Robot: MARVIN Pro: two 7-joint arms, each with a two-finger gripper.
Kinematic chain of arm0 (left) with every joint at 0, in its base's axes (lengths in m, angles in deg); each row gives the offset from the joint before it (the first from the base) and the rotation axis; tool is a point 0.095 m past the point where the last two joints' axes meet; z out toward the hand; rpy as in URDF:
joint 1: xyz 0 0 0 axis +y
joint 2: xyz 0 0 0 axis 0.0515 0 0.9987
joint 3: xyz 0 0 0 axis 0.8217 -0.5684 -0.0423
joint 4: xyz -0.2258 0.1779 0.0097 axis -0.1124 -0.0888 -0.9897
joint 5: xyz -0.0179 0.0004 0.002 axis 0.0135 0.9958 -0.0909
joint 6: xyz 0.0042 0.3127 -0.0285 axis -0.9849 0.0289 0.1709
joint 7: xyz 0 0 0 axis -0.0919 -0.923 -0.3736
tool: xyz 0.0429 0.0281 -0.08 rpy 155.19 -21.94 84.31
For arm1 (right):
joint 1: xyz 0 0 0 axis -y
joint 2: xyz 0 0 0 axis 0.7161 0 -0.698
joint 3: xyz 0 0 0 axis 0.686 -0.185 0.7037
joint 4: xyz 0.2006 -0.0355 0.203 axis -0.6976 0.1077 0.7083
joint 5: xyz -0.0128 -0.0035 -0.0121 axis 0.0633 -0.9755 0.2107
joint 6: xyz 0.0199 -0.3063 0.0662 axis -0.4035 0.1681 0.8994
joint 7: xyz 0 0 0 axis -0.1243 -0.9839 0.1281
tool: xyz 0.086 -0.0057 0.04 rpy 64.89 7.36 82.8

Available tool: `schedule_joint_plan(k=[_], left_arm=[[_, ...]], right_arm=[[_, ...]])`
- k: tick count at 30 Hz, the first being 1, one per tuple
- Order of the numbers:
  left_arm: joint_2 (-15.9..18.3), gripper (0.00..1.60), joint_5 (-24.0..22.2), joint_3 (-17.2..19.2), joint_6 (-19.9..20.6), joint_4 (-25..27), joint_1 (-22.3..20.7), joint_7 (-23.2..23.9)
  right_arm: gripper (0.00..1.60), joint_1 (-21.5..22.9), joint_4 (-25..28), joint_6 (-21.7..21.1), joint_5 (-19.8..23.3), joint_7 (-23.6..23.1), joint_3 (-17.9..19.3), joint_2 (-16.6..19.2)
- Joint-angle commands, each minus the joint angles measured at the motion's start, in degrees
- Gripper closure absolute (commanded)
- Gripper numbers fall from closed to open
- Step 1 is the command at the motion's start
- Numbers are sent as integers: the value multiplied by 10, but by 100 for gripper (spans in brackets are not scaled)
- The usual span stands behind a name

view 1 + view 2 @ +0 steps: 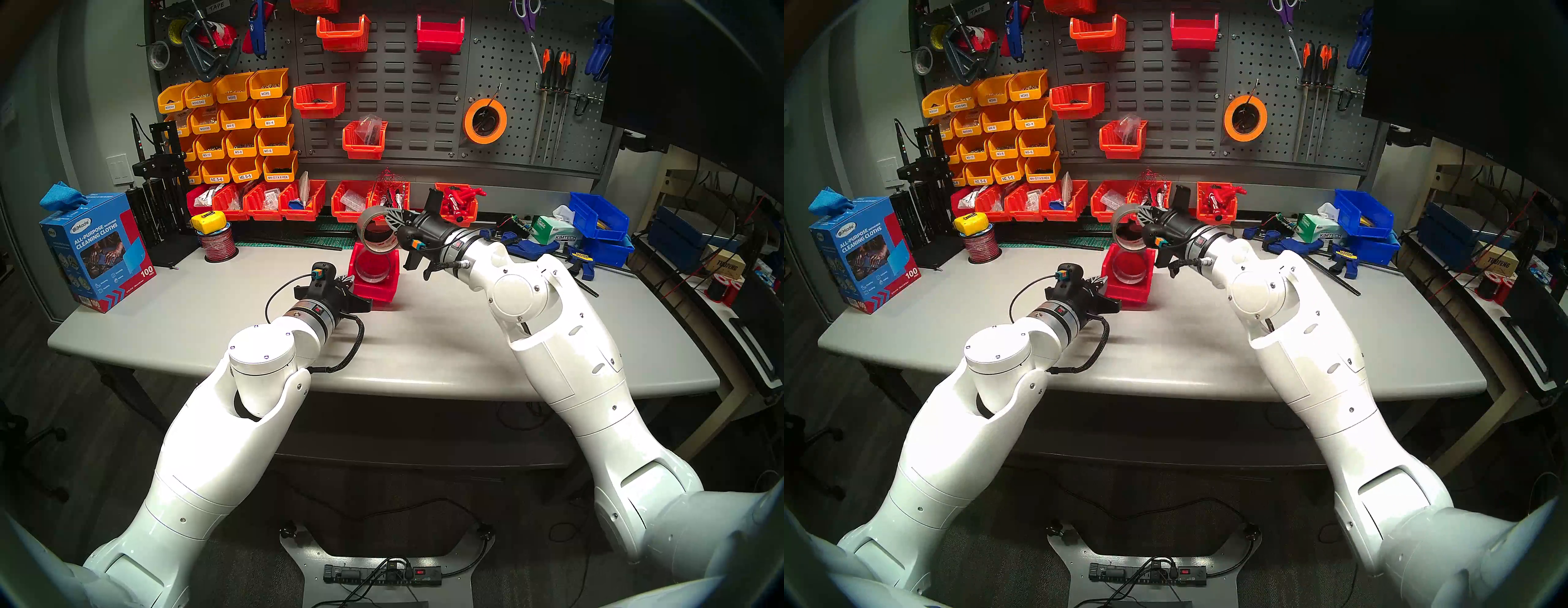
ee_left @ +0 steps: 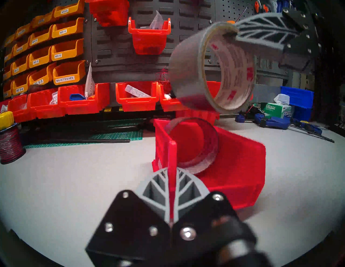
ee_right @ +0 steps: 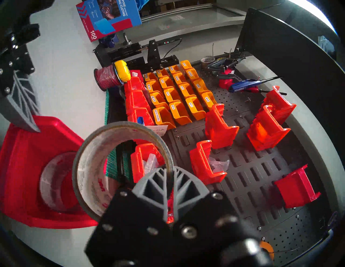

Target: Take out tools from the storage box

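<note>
Workbench (image 1: 424,339): tape roll (image 1: 373,231) above bin (image 1: 375,276)

One silver-grey tape roll (image 1: 375,231), with a white core and red logos, hangs on edge in the air at 12 o'clock above the red storage box (image 1: 375,280). The second tape roll (image 1: 373,267) stands on edge inside this box, which rests on the table (image 1: 466,339).

A: Glossy white shells cover the left arm (image 1: 203,446) and right arm (image 1: 594,382), lower left and right of the head view, dotted with small dark screws.

B: A silver ring joins each wrist to a black housing; a braided black cable (image 1: 352,344) loops beside the left one.

A: The left tool (image 2: 172,188) and right tool (image 3: 169,186) carry grey ribbed, leaf-patterned fingers (image 2: 188,190) on black plates with bright screws.
</note>
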Motion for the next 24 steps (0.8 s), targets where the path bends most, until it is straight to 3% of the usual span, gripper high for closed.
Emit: schedule_joint_plan(k=[1, 7, 13, 19, 24], left_arm=[[4, 160, 3, -1, -5, 16, 1, 3], [10, 160, 6, 3, -5, 20, 6, 0], [19, 160, 14, 13, -12, 12, 3, -1], [21, 160, 17, 27, -16, -6, -4, -5], [22, 160, 17, 34, -21, -23, -15, -5]], right_arm=[[160, 16, 13, 0, 9, -6, 11, 1], [160, 10, 23, -3, 8, -9, 21, 13], [160, 4, 41, -8, 14, -40, 47, 52], [160, 0, 59, -14, 35, -97, 87, 94], [160, -2, 79, -30, 84, -170, 111, 119]])
